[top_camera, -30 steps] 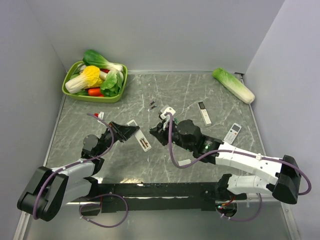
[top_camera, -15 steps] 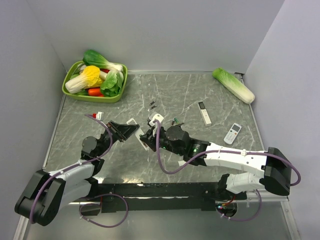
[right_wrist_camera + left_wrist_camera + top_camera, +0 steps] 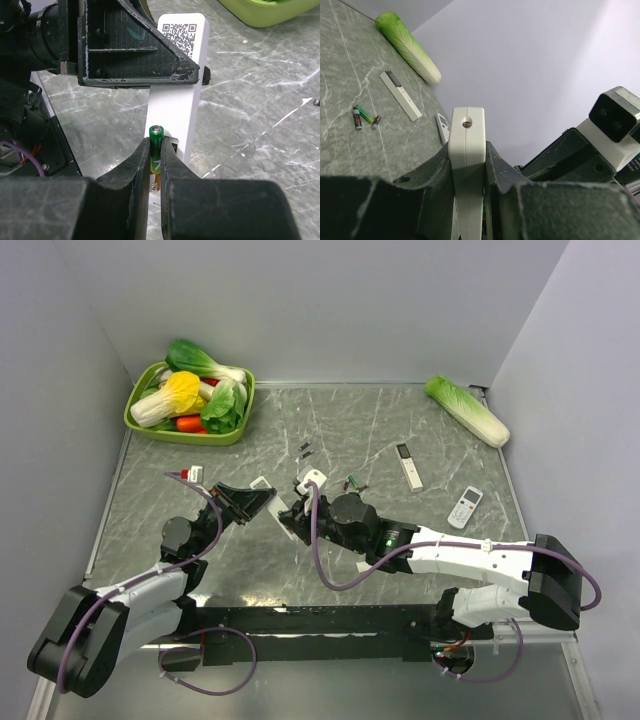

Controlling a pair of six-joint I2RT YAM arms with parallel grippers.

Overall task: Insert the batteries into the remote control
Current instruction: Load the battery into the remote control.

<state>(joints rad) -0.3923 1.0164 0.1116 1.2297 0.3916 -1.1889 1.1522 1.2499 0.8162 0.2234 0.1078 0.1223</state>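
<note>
- While the left gripper [image 3: 468, 172] clamps the remote control [image 3: 466, 132] through its thickness, one finger pressed flat against its back face and the other against its front, the right arm carries the part to be fitted
- Fingers of the right gripper [image 3: 156, 167] are drawn in to a narrow gap, pinching one green battery [image 3: 156, 142] by its lower half; the capped end stands proud of the fingertips
- Governing relation: the battery sits directly in front of the remote's back face, at the end nearest the right wrist, where the recess edge shows just beside the fingertips
- The battery's long axis runs parallel with the remote's long axis, so no turning is judged necessary, only a short press toward the recess
- Contact between battery and recess cannot be confirmed; the fingers hide the lower end, and it may already be touching
- Top view: both grippers meet left of centre on the table [image 3: 400, 430], with the right gripper at the recess end and the left gripper holding further along
- A loose green battery [image 3: 364, 113] lies on the table, well apart from the remote, on the right arm's side
- Risk judged: a slight tilt would jam the cell against the recess edge
</note>
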